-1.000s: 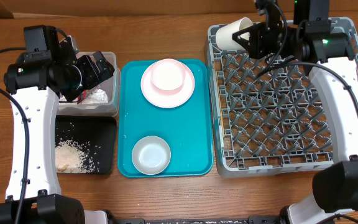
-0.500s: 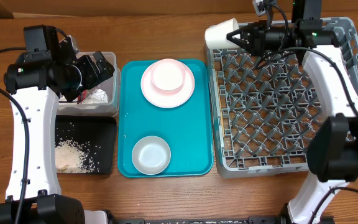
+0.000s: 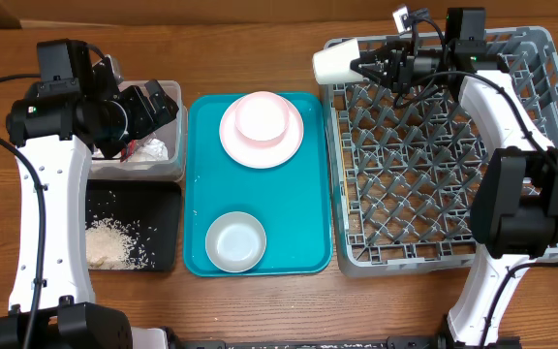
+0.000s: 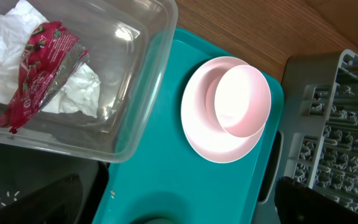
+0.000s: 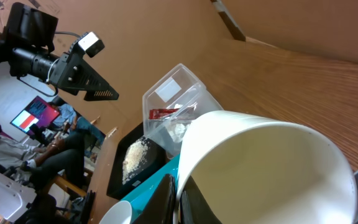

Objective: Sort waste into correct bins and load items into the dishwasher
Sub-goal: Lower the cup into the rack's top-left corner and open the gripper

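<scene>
My right gripper (image 3: 368, 68) is shut on the rim of the cream cup (image 3: 335, 63), which lies on its side at the far left corner of the grey dish rack (image 3: 434, 174). The right wrist view shows my fingers (image 5: 178, 199) pinching the cup wall (image 5: 266, 168). My left gripper (image 3: 148, 111) hovers open and empty over the clear tub (image 3: 177, 170), which holds the white napkin (image 4: 73, 93) and red wrapper (image 4: 39, 68). The pink bowl (image 3: 262, 116) sits on the plate (image 3: 294, 136). The whitish-grey bowl (image 3: 235, 242) sits nearer the front. Rice (image 3: 114, 242) lies in the black tray (image 3: 163, 204).
The teal serving tray (image 3: 298, 213) lies between the bins and the rack and carries the plate and both bowls. The rack is otherwise bare pegs. Bare wooden table surrounds everything.
My right gripper has carried the cup leftward and tipped it onto its side at the rack's far left corner. The left arm has not moved.
</scene>
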Action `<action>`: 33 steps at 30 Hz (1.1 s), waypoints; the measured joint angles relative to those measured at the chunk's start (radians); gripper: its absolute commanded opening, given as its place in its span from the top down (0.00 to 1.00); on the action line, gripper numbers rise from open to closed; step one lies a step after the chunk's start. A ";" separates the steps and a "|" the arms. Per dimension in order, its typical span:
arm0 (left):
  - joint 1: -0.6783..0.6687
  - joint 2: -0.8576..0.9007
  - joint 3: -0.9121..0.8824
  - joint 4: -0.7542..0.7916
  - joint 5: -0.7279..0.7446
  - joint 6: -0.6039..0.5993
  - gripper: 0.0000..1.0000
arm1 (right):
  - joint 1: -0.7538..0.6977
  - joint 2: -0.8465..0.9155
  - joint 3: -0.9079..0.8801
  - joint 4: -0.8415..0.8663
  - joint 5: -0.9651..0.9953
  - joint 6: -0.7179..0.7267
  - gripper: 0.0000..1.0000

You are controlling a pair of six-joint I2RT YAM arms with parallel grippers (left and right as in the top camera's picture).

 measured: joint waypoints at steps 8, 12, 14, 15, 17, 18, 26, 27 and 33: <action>0.000 0.000 0.000 0.000 0.000 0.000 0.00 | 0.000 0.000 -0.002 0.000 0.053 0.000 0.96; 0.000 0.000 0.000 0.000 0.000 0.000 0.00 | 0.001 0.000 -0.010 -0.007 0.084 0.000 0.96; 0.000 0.000 0.000 0.000 0.000 0.000 0.00 | 0.002 0.001 -0.014 -0.012 0.103 0.000 0.96; 0.000 0.000 0.000 0.000 0.000 0.000 0.00 | 0.003 0.002 -0.014 -0.013 0.109 0.000 0.96; 0.000 0.000 0.000 0.000 0.000 0.000 0.00 | 0.008 0.004 -0.014 -0.013 0.119 0.000 0.96; 0.000 0.000 0.000 0.000 0.000 0.000 0.00 | 0.011 0.004 -0.014 -0.014 0.123 0.000 0.96; 0.000 0.000 0.000 0.000 0.000 0.000 0.00 | 0.060 0.010 -0.014 -0.040 0.217 0.000 0.96; 0.000 0.000 0.000 0.000 0.000 0.000 0.00 | 0.064 0.010 -0.014 -0.043 0.224 0.000 0.96; 0.000 0.000 0.000 0.000 0.000 0.000 0.00 | 0.065 0.011 -0.014 -0.065 0.271 -0.001 0.96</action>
